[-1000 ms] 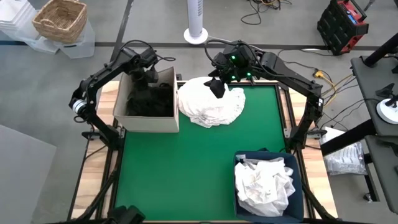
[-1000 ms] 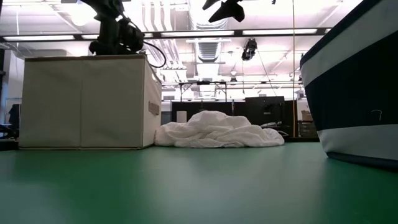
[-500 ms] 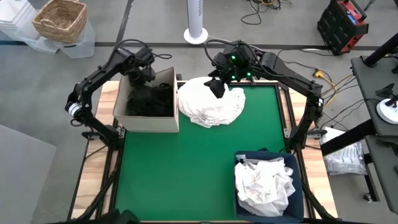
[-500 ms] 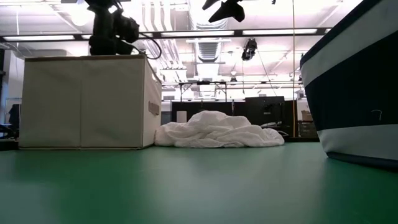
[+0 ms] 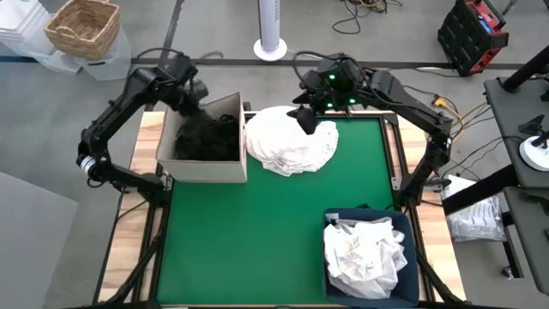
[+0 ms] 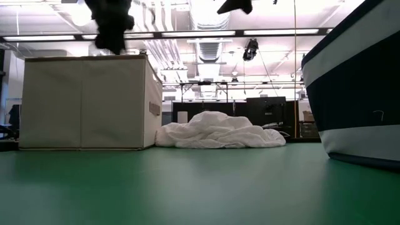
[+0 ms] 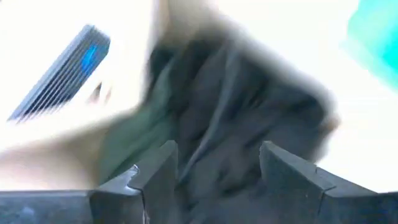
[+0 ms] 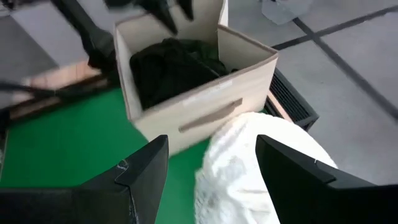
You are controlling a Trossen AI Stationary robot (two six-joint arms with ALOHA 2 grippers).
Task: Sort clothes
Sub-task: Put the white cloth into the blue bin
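Dark clothes lie piled in the beige box at the table's far left; they also show in the right wrist view and the left wrist view. A heap of white clothes rests on the green table next to the box, also in the low view. More white clothes fill the navy bin at the near right. My left gripper is open and empty above the box's far edge. My right gripper is open and empty above the white heap's far side.
The box stands at the table's far left and the bin at the near right, with green table between them. A wicker basket and a white fan base stand on the floor beyond the table.
My left gripper has risen out of the box and drawn back toward the table's far left edge, empty. My right gripper has shifted slightly right above the white heap. The clothes have not moved.
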